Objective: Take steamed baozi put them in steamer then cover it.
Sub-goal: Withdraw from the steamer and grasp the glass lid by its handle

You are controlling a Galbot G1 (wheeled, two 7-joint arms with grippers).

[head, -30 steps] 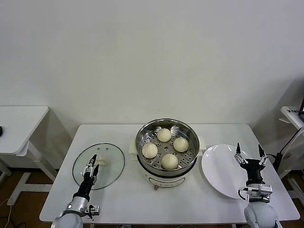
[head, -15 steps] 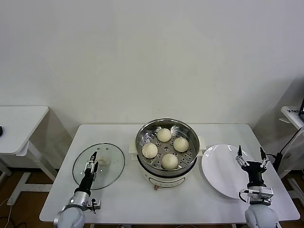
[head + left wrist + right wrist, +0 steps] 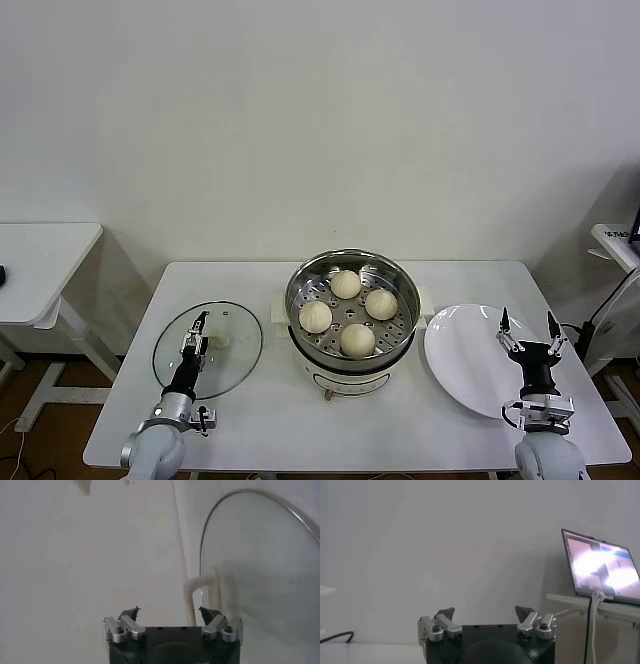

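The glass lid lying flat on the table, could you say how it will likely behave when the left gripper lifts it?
The glass lid is probably rigid and breakable. Its white handle looks like the only secure hold; the smooth glass may slip. Held there by the left gripper, it might swing.

No lettering, label, brand or number can be read anywhere; the glowing laptop screen shows only bright blurs.

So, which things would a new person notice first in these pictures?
The shiny steamer at the table's middle, holding four steamed baozi. On the robot's left the glass cover lies flat, with the open left gripper over its handle; on the right a bare white plate, with the open right gripper above it.
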